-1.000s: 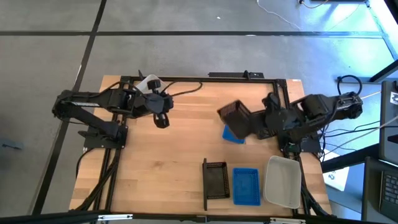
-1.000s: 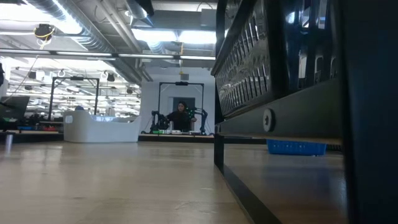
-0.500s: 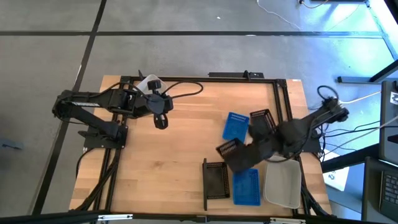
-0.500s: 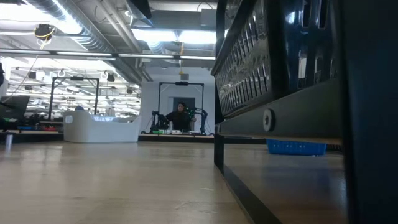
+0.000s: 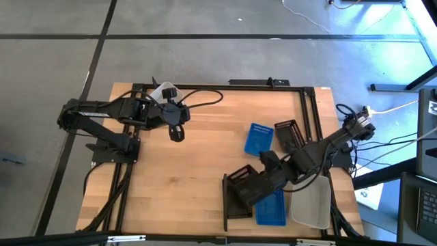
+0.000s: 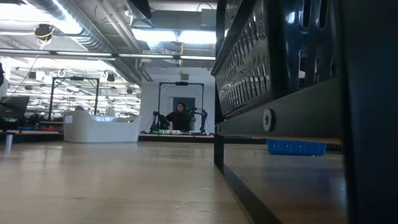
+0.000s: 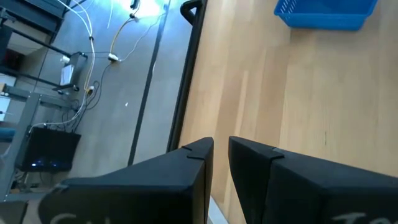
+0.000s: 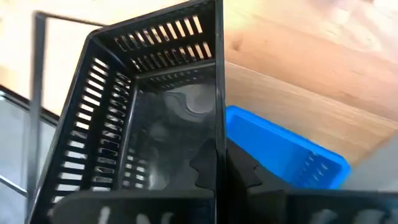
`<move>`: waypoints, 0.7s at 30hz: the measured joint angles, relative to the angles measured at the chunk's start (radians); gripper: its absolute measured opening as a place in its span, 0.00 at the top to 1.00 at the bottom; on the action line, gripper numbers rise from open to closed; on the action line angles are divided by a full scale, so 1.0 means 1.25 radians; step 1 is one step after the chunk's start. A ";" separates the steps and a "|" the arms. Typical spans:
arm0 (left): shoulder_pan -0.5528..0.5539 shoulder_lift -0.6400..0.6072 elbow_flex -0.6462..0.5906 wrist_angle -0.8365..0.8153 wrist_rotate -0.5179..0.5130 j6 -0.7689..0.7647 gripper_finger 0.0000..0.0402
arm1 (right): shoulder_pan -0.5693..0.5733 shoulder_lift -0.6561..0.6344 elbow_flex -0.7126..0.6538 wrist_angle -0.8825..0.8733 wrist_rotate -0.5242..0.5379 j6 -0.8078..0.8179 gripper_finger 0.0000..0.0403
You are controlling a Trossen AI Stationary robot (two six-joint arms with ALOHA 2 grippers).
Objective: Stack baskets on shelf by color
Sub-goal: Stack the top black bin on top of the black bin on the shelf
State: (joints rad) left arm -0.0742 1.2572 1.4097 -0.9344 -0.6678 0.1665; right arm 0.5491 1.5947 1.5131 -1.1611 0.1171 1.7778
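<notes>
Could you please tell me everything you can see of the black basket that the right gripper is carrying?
The black basket is a small rectangular tub of what looks like hard, glossy plastic, with rows of narrow slots in its walls and a solid floor. It is empty. The right gripper is shut on one long wall, holding it tilted above the black basket on the shelf, next to the blue basket there. Whether the two black baskets touch cannot be told.

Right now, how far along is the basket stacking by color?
Done: a black basket, a blue basket and a white basket sit on the shelf. In hand: the right gripper holds another black basket above the black one. Left: a blue and a black basket remain on the table.
</notes>
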 joint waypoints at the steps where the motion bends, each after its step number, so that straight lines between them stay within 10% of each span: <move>1: 0.000 0.000 0.000 0.000 0.000 0.000 0.89 | 0.000 0.004 0.000 0.010 0.014 0.000 0.99; 21: 0.000 0.000 0.000 0.000 0.000 0.000 0.89 | -0.001 0.077 0.000 0.114 0.085 -0.005 0.90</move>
State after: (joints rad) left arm -0.0742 1.2572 1.4097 -0.9340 -0.6674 0.1665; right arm 0.5480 1.6904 1.5131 -1.0187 0.2237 1.7710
